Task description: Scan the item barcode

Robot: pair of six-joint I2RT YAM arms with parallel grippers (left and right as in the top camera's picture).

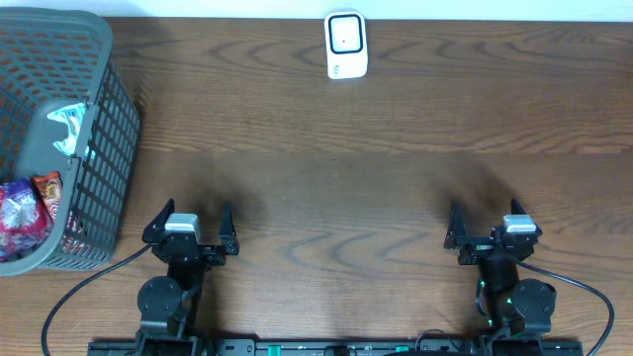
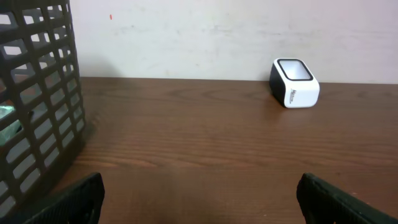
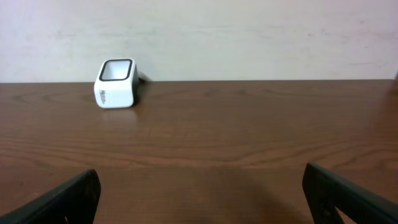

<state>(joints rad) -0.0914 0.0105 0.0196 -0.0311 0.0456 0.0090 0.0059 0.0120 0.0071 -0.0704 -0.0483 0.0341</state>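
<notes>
Left gripper [image 1: 195,211] and right gripper [image 1: 484,212] released, empty.
Risk of dropping slippery, crinkled silver foil packet [image 1: 67,127] lifting from grey plastic mesh basket [image 1: 104,178].

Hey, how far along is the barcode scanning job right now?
Nothing looks done: the snack packets lie in the basket, and the scanner stands with nothing before it. Nothing is in hand: left fingers and right fingers are open and empty. To do: picking an item and scanning it.
</notes>
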